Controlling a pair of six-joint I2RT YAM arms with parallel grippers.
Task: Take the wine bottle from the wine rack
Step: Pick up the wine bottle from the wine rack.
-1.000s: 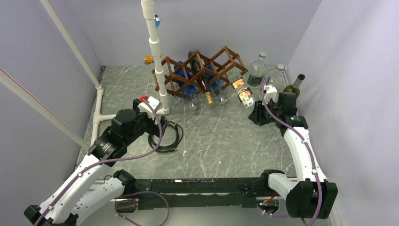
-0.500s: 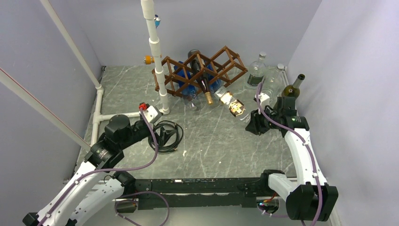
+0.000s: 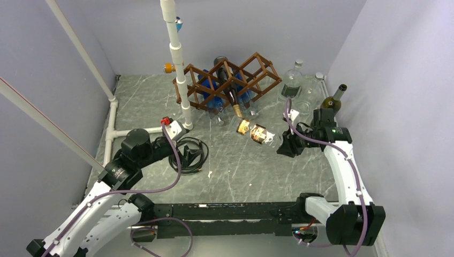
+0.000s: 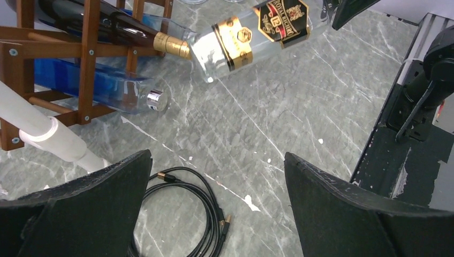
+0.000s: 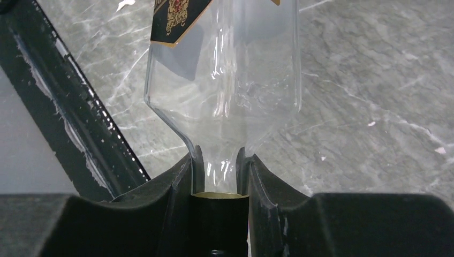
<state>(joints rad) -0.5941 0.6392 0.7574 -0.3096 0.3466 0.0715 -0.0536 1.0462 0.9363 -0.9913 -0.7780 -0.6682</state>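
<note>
**Right gripper (image 5: 220, 160) clamped on the neck of the wine bottle (image 5: 225, 80); left gripper (image 4: 217, 159) spread wide, nothing held.**

The clear, black-and-gold-labelled bottle is held on its side outside the wine rack (image 3: 230, 80), its base just beside the gold-foiled neck of a dark bottle (image 4: 112, 29) lodged in a cell. The table is seen straight through its glass. Blue bottles (image 4: 96, 85) are seated in the lower cells. Upright bottles (image 3: 292, 80) are stood at the right rear. A coiled cable (image 3: 188, 154) is laid on the grey marbled table (image 3: 241, 171), enclosed by pale walls (image 3: 385, 80).
</note>
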